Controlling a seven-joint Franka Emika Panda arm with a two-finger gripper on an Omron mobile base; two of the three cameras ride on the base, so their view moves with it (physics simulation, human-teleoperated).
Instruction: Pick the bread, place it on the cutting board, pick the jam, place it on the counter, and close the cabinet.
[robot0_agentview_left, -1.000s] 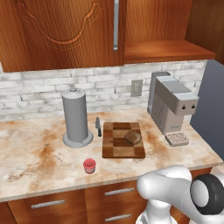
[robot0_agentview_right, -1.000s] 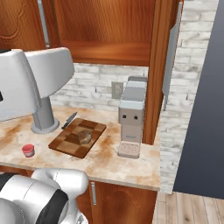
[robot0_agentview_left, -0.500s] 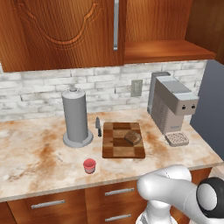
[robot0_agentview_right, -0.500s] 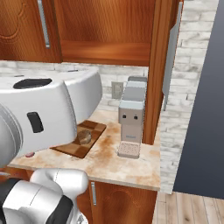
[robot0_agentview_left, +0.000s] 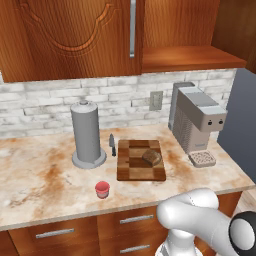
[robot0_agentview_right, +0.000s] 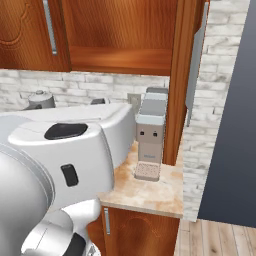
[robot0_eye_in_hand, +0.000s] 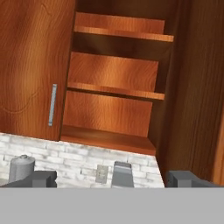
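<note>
The bread (robot0_agentview_left: 152, 158) lies on the checkered cutting board (robot0_agentview_left: 133, 169). The red jam (robot0_agentview_left: 102, 189) stands on the counter (robot0_agentview_left: 40, 175), in front of the board to its left. The cabinet (robot0_agentview_left: 75, 35) has its left door shut. Its right side is open, with bare shelves (robot0_eye_in_hand: 116, 89) inside and the right door (robot0_agentview_right: 182, 75) swung out edge-on. My gripper (robot0_eye_in_hand: 113, 179) is open with nothing between its fingertips (robot0_eye_in_hand: 40, 178). It looks up at the open shelves from a distance. My arm (robot0_agentview_left: 200, 220) sits low in front of the counter.
A grey coffee machine (robot0_agentview_left: 195, 125) stands at the counter's right end, under the open side. A tall grey cylinder (robot0_agentview_left: 86, 132) and a knife (robot0_agentview_left: 112, 144) are left of the board. Drawers with metal handles (robot0_agentview_left: 136, 219) run below the counter edge.
In the right base view my arm has swung across and now hides the board and the jam. In the left base view it has shifted a little. The bread, jam and doors have not moved.
</note>
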